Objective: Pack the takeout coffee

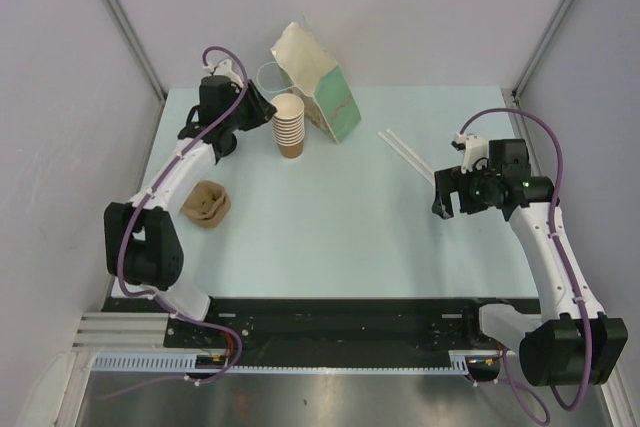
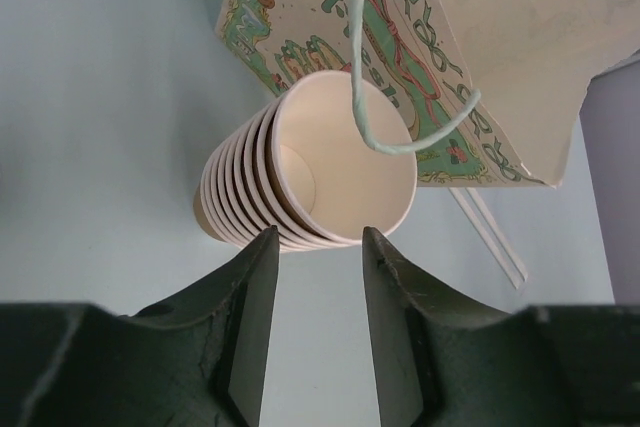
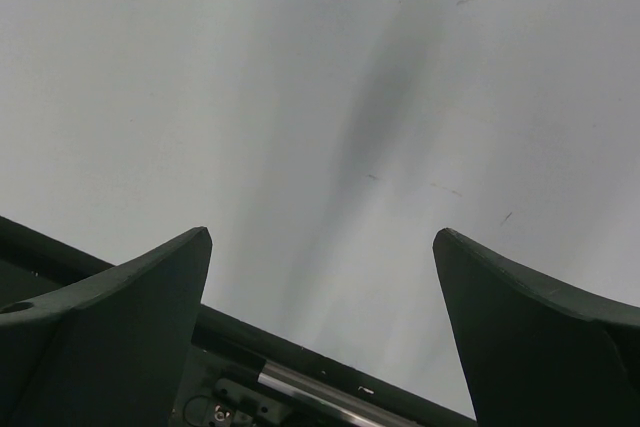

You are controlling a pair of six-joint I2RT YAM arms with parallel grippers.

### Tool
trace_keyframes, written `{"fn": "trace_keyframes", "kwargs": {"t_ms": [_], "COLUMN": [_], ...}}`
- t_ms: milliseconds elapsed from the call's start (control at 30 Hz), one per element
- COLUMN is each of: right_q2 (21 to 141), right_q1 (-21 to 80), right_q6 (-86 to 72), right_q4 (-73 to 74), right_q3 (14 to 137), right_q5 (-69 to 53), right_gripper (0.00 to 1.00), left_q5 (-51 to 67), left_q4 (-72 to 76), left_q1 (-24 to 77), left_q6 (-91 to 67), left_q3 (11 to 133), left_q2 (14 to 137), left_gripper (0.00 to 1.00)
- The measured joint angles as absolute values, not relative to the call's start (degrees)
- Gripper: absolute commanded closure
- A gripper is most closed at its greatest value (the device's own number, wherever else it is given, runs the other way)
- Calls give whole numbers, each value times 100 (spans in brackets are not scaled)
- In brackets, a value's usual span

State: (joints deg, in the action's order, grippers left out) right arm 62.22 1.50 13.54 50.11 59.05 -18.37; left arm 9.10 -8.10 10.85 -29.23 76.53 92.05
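Observation:
The lidded takeout coffee cup does not show in any view. A stack of nested lidless brown cups (image 1: 289, 125) stands at the back of the table, cream inside (image 2: 320, 162). My left gripper (image 1: 262, 107) is just left of the stack's top. In the left wrist view it is open and empty (image 2: 318, 237), its fingertips just short of the top cup's rim. My right gripper (image 1: 445, 202) hovers over the right side of the table, open wide and empty (image 3: 322, 237).
A printed paper bag (image 1: 315, 82) with a green string handle (image 2: 372, 97) stands behind the stack. A brown moulded-pulp carrier (image 1: 205, 203) lies at the left. Two white straws (image 1: 405, 152) lie at the right back.

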Motion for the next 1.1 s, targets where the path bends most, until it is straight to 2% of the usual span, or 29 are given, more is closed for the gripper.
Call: {"fn": "trace_keyframes", "kwargs": {"t_ms": [567, 700, 967, 1100], "right_q2": [6333, 6335, 6337, 6337], "right_q1": [137, 130, 121, 113], "right_q6": [1313, 1308, 1299, 1267], "right_q4": [4941, 4939, 4939, 4936], "right_q3": [5905, 5905, 5905, 5905], "right_q5": [-1831, -1831, -1831, -1831], "right_gripper": [0, 0, 0, 0], "left_q5": [808, 808, 808, 808], "left_q4": [-740, -742, -805, -843], "left_q1": [1085, 1085, 1085, 1085], "left_q6": [-3068, -3109, -3159, -3212], "left_q3": [8082, 8123, 8248, 8276], "left_q2": [9865, 9942, 9977, 9977], "left_gripper": [68, 75, 96, 100]}}
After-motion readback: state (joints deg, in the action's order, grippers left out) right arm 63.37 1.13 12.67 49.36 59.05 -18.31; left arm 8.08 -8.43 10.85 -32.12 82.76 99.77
